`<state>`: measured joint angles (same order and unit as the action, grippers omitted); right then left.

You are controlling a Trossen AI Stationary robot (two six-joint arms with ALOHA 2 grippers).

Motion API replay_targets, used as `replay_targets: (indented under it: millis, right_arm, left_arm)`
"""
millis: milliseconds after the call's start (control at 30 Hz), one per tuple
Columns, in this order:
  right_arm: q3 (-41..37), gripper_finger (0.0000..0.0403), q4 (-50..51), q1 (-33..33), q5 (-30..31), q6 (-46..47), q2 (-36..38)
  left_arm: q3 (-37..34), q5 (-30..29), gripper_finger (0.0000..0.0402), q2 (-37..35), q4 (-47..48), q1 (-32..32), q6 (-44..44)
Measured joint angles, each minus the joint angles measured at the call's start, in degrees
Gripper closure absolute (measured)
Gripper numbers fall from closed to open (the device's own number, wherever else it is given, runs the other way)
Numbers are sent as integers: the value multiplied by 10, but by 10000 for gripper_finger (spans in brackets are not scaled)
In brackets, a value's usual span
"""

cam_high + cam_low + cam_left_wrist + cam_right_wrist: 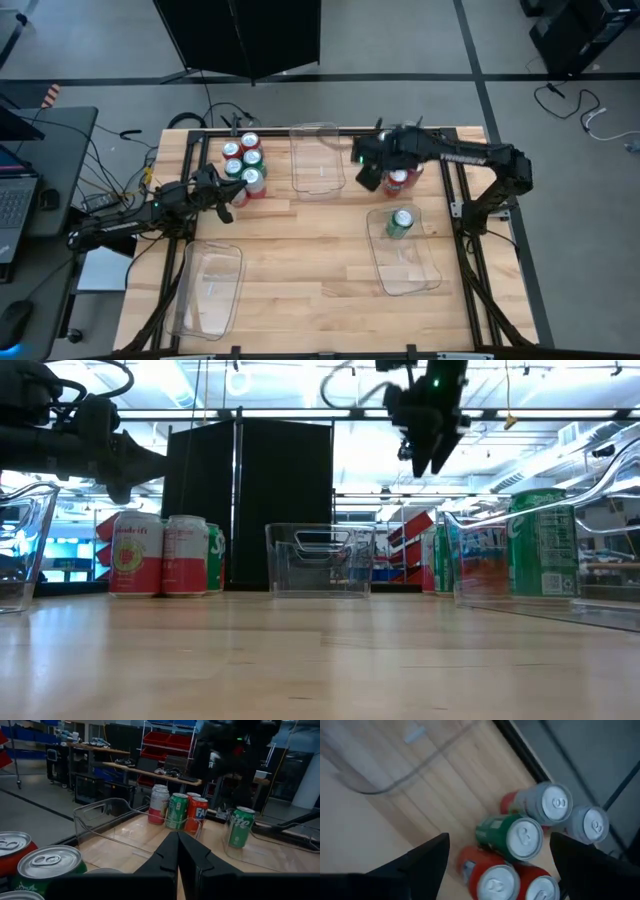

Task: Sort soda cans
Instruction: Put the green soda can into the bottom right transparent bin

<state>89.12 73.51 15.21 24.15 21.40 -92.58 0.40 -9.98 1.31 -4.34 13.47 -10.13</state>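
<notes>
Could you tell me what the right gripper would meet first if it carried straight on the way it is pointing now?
Probably the green can. The right gripper points down over a cluster of cans, fingers open, and that can sits most nearly between them, with red cans close beside. Height above them is unclear.

Red, green, perhaps silver soda cans

Clearly a robotics lab or workshop: grey floor with loose cables, a laptop desk beside the wooden worktop, red storage bins on shelving (background benches cluttered too).
</notes>
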Motion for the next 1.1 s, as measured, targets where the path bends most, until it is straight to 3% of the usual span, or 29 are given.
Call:
replay_targets:
  millis: [167, 400, 1100]
  right_arm:
    - [-39, 82, -1, 86, -78, -51, -1]
    - [-106, 78, -59, 148, -88, -95, -1]
    - [-126, 83, -155, 172, -157, -156, -1]
  left_arm:
    - [0, 0, 392, 0, 0, 0, 0]
    - [0, 0, 392, 0, 0, 0, 11]
    - [0, 0, 392, 0, 0, 0, 23]
